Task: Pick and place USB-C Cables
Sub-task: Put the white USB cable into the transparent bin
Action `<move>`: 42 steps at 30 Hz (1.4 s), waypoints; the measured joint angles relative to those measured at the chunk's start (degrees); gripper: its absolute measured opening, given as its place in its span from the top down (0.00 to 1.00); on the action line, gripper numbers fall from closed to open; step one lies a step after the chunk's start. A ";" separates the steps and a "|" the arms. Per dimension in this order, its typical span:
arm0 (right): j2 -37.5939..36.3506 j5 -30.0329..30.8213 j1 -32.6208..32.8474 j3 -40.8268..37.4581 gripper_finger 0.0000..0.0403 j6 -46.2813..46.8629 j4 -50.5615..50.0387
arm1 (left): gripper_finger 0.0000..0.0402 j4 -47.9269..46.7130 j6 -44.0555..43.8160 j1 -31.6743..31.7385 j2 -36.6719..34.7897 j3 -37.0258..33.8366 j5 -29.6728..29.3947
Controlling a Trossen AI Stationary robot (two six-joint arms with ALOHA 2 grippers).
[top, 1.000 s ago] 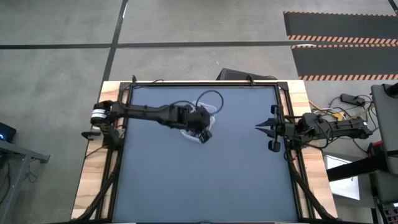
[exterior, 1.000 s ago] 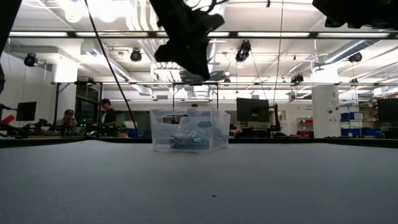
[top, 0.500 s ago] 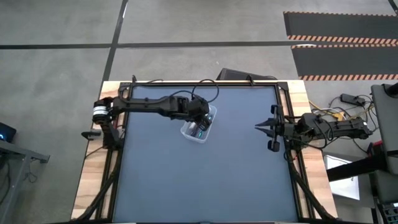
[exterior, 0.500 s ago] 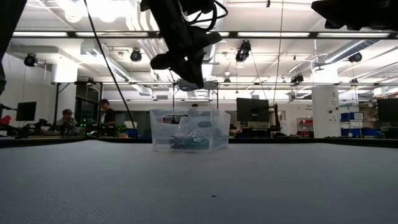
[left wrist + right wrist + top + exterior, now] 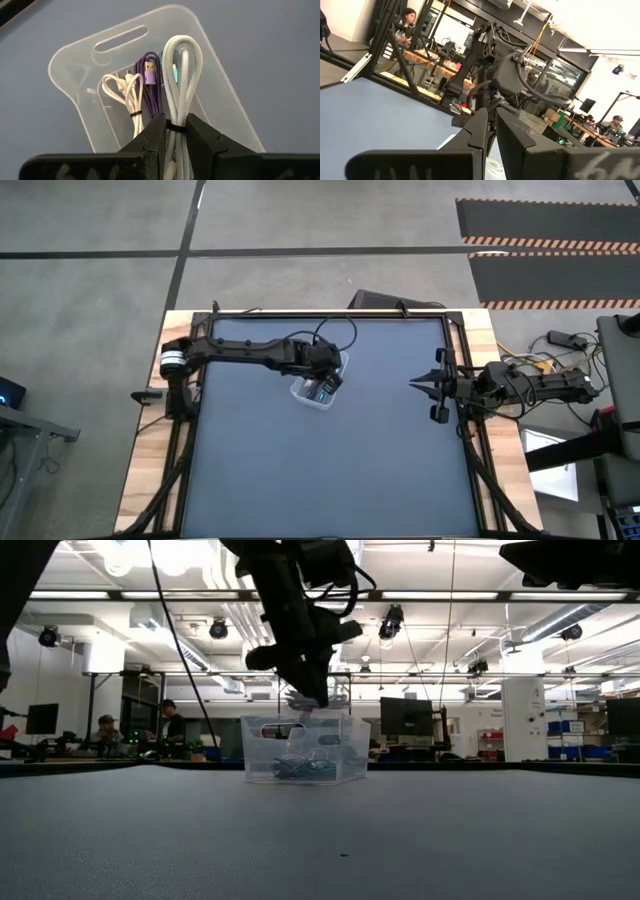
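Left arm holds a cable over the bin
Left gripper (image 5: 175, 135), pointing down above the clear bin (image 5: 225, 100), pinches 1 pale cable (image 5: 181, 75); purple cable (image 5: 149, 95) and white cable (image 5: 125, 95) lie inside. Right gripper (image 5: 425, 386) waits at the table's edge, fingers pressed together.

A clear, frosted plastic bin (image 5: 210, 75) sits on a matt dark blue-grey counter (image 5: 330, 470) edged in pale wood. A pale cable (image 5: 182, 70) and a purple cable (image 5: 150, 92) have woven, braided jackets; a white cable (image 5: 122, 92) looks smooth. The left tool (image 5: 175, 137) has matt black fingers.
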 joint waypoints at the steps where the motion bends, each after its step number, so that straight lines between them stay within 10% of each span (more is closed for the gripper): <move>1: 0.00 0.02 0.00 0.00 0.93 -0.02 -0.01 | 0.90 -0.07 0.00 0.00 0.37 0.00 -0.03; 42: 0.00 0.02 0.00 0.00 0.93 -0.22 -0.10 | 0.89 0.20 0.01 1.09 7.93 0.00 -0.27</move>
